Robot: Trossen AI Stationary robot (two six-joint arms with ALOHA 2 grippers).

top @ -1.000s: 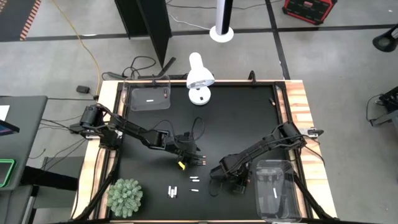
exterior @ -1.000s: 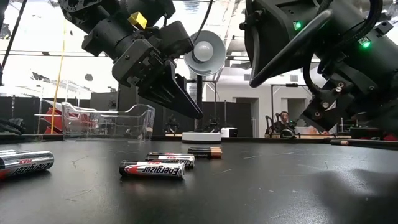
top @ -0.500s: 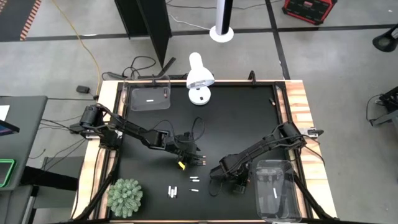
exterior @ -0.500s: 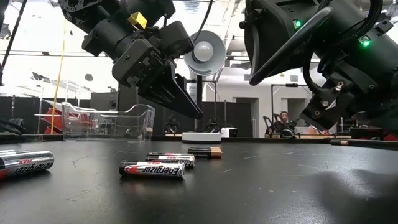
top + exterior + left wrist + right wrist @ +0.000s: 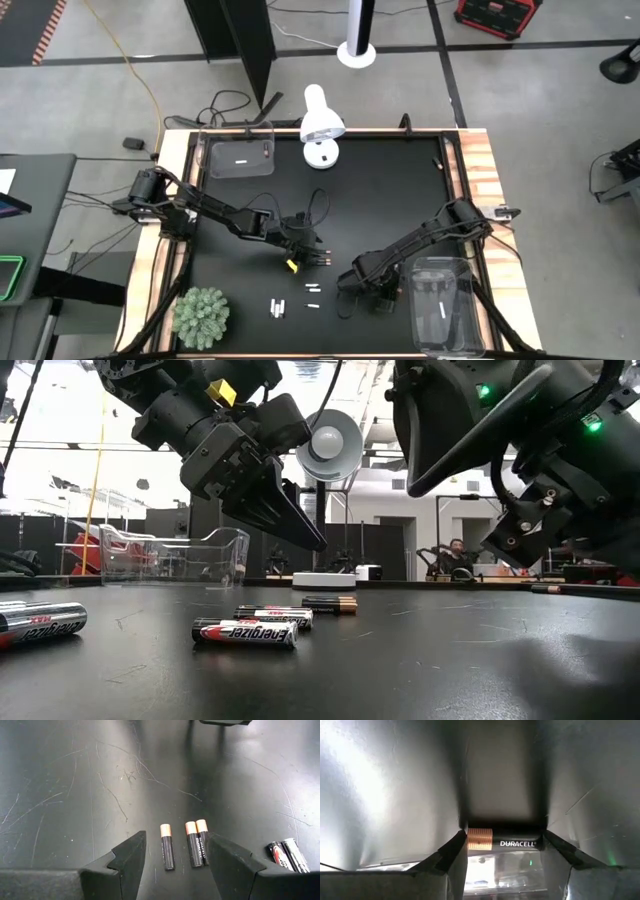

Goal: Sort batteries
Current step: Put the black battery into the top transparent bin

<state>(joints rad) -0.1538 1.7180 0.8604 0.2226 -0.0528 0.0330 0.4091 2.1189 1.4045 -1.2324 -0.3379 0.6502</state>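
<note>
counter (image 5: 380,190) black, wood-edged | clear bins at 11 (image 5: 240,158) and 4 o'clock (image 5: 445,305), each with batteries inside | left gripper (image 5: 322,257) near centre, fingers (image 5: 132,855) spread over three copper-top batteries (image 5: 167,846) | right gripper (image 5: 345,300) at 5, fingers (image 5: 455,851) pinching a Duracell battery (image 5: 505,843) | silver batteries (image 5: 277,307) at 6

White desk lamp (image 5: 321,125) sits at the table's far edge, a clear bin (image 5: 240,158) in the far-left corner, another bin (image 5: 445,305) along the right edge, and a fuzzy green plant (image 5: 201,316) in the near-left corner.
</note>
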